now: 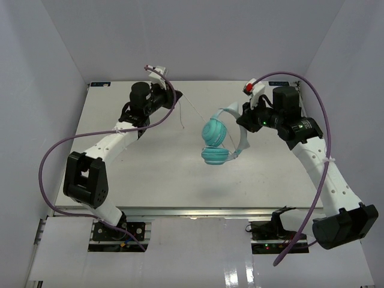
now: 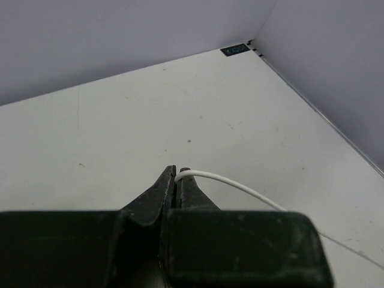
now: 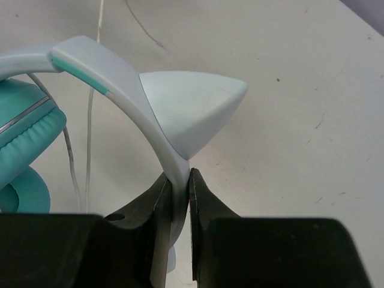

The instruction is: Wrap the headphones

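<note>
The teal headphones (image 1: 213, 143) hang above the table's middle, earcups stacked one over the other. My right gripper (image 1: 244, 118) is shut on their pale headband (image 3: 114, 75), just below a pointed ear-shaped piece (image 3: 192, 111). In the right wrist view its jaws (image 3: 179, 181) pinch the band, with a teal earcup (image 3: 24, 135) at the left. The thin whitish cord (image 1: 193, 110) runs from the headphones toward my left gripper (image 1: 176, 96) at the back left. That left gripper (image 2: 177, 174) is shut on the cord (image 2: 240, 186), which arcs away to the right.
The white table (image 1: 150, 174) is boxed in by grey walls at the back and sides. Thick purple cables (image 1: 60, 144) (image 1: 321, 108) loop off the left arm and the right arm. A dark tag (image 2: 234, 50) sits at the table's far corner.
</note>
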`<state>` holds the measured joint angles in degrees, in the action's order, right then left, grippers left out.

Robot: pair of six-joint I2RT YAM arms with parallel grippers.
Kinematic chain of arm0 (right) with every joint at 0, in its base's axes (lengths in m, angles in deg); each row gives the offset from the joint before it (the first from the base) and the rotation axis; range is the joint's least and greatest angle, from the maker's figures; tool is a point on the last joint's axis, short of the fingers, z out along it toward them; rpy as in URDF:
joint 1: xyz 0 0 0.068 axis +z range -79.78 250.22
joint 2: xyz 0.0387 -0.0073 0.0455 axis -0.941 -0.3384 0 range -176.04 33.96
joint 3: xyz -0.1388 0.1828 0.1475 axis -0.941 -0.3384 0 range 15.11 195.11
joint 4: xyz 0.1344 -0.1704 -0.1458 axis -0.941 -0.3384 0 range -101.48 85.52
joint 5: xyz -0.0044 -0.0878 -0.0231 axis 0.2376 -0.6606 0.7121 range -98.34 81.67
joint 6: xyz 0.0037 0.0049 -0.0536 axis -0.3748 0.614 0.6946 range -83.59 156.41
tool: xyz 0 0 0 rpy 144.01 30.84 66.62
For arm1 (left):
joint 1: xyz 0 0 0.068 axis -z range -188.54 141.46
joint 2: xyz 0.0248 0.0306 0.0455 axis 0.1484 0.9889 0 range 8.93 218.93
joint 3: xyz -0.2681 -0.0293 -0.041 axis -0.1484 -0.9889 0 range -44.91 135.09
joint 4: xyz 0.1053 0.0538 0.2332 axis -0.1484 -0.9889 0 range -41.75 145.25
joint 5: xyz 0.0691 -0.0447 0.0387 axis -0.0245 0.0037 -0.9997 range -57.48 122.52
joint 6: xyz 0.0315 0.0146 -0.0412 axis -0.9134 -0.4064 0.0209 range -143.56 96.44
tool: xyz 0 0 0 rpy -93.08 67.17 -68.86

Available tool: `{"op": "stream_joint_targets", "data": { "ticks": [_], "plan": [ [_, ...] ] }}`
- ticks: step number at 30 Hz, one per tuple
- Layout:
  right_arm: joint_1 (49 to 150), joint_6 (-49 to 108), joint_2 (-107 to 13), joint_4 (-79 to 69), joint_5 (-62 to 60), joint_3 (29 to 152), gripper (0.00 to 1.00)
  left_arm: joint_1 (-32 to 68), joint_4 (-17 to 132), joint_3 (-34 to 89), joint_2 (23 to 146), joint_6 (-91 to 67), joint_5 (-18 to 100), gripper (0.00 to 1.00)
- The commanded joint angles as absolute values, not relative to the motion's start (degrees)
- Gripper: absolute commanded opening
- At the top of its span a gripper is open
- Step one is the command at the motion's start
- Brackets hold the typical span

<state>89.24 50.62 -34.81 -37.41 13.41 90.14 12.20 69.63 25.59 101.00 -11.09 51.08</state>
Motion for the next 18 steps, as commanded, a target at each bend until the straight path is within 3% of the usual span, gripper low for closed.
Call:
{"op": "stream_joint_targets", "data": {
  "ticks": [1, 8, 18],
  "plan": [
    [96.6, 56.4, -33.7, -33.0, -1.2, 88.9, 0.08, 11.9, 63.9, 31.1, 97.8, -10.7, 55.6, 0.01],
    [104.0, 59.5, -36.7, -28.0, -15.6, 85.5, 0.08, 12.1, 58.2, 34.8, 96.5, -9.5, 59.2, 0.01],
    [106.3, 60.4, -44.2, -21.3, -29.6, 87.4, 0.08, 12.8, 53.0, 33.4, 92.2, -7.0, 64.3, 0.00]
  ]
}}
